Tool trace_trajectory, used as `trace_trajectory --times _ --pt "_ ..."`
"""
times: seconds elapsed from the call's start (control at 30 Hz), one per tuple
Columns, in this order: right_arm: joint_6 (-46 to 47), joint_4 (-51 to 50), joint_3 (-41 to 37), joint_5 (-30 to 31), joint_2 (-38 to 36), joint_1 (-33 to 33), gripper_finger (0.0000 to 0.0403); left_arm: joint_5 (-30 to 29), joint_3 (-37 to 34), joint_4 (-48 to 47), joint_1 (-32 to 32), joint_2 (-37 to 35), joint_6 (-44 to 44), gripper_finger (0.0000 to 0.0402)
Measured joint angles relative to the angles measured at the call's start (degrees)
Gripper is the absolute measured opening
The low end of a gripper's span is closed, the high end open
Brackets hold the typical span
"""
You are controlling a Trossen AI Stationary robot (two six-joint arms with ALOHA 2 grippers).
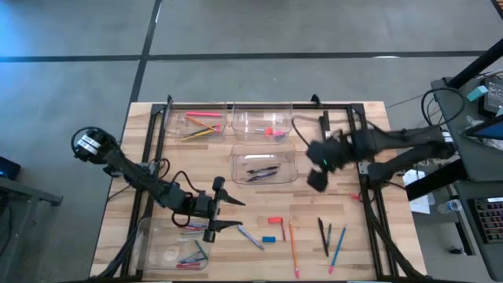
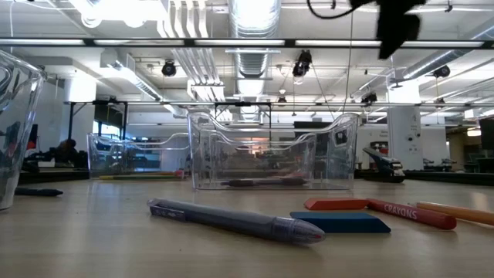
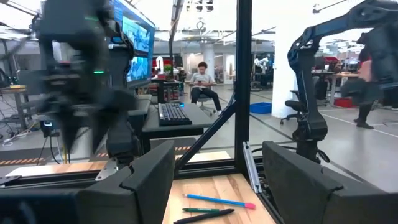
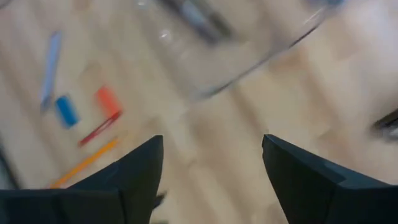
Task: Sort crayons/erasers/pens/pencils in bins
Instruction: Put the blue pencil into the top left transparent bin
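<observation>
In the high view my left gripper is held part open, high above the table beside the near-left bin, which holds crayons. My right gripper hangs part open above the table, just right of the centre bin with dark pens inside. On the near part of the table lie a grey-blue pen, a red eraser, a blue eraser, an orange pencil and dark pens. The right wrist view looks down on the red eraser, the blue eraser and the orange pencil.
Two far bins hold pencils and pink erasers. A black frame runs round the table's far and side edges. A red crayon lies by the blue eraser. A person sits in the room behind.
</observation>
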Motion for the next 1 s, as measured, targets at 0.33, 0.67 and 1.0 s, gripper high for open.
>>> trace_trajectory --times 0.33,0.67,1.0 --pt "30.21 0.22 -4.65 4.58 1.33 28.73 0.0253 -0.02 0.00 0.02 -0.02 0.00 -0.08 0.0225" --pt "64.16 0.92 -10.08 0.90 8.39 44.28 0.0245 -0.04 0.00 -0.05 -0.02 0.63 -3.63 0.0225" --pt "82.45 13.56 -16.06 -8.55 15.37 53.51 0.0240 -0.07 -0.02 0.00 -0.04 2.71 -13.05 0.0225"
